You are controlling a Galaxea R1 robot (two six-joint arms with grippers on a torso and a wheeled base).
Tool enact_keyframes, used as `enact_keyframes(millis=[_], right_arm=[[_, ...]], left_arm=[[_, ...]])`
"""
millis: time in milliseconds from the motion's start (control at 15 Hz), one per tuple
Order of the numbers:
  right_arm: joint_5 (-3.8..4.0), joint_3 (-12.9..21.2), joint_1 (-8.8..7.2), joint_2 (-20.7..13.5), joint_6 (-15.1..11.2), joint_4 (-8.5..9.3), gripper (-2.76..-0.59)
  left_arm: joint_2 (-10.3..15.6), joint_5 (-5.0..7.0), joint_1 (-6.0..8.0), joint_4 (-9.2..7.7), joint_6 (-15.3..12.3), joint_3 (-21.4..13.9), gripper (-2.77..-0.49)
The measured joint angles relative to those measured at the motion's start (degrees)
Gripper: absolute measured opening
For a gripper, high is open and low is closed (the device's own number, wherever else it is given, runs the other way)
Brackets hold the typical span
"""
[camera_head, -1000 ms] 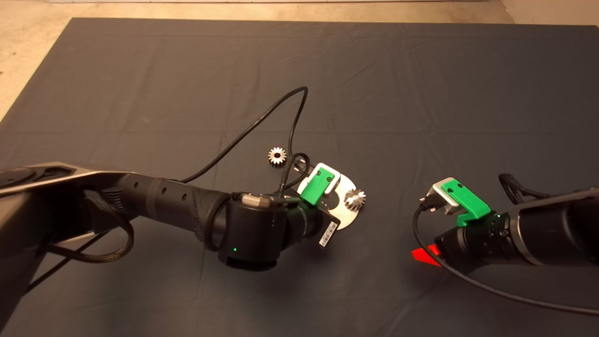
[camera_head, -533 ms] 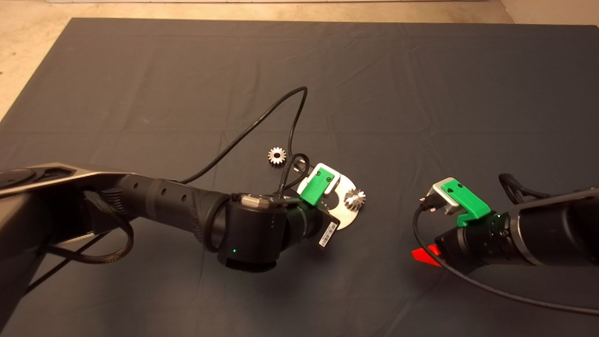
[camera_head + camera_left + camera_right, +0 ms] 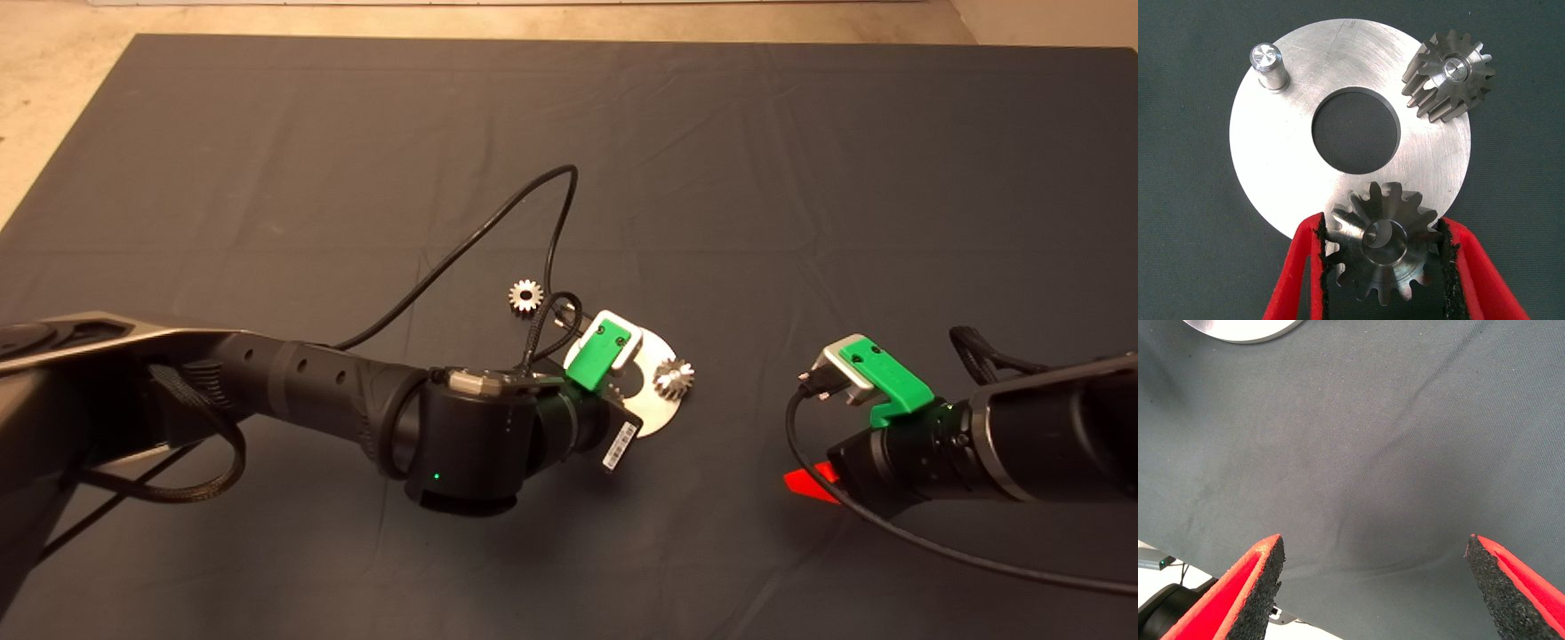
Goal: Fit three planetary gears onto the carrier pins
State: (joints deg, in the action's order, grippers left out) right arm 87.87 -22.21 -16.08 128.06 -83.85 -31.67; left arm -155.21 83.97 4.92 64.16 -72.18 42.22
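A dark mat (image 3: 267, 178) covers the table, a silver disc (image 3: 1291, 167) near its middle. We count three gears: one (image 3: 1449, 73) seated on a pin at the disc's rim, one (image 3: 1381, 250) clamped in the left gripper (image 3: 1381, 267) over the disc's edge, one (image 3: 525, 295) loose on the mat just beside the disc. One pin (image 3: 1268, 65) stands bare. The right gripper (image 3: 1378, 587) hovers wide open nearby, off the disc's right.

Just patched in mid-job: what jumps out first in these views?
The left gripper pinches a gear between its pads over the silver disc's edge. A second gear already sits on a pin across the centre hole, one pin stands bare, and a third gear lies on the mat. The right gripper hangs open, holding nothing.
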Motion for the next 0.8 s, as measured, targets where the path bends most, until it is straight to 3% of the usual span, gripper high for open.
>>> enact_keyframes(millis=[667,800], right_arm=[[-0.04,0.0,-0.01,0.0,0.0,0.04,-1.34],[-0.05,0.0,-0.05,0.0,0.0,0.06,-1.34]], left_arm=[[0.7,-0.48,0.02,-0.02,0.0,-0.1,-2.5],[0.8,-0.02,0.0,-0.11,0.1,-0.1,-2.5]])
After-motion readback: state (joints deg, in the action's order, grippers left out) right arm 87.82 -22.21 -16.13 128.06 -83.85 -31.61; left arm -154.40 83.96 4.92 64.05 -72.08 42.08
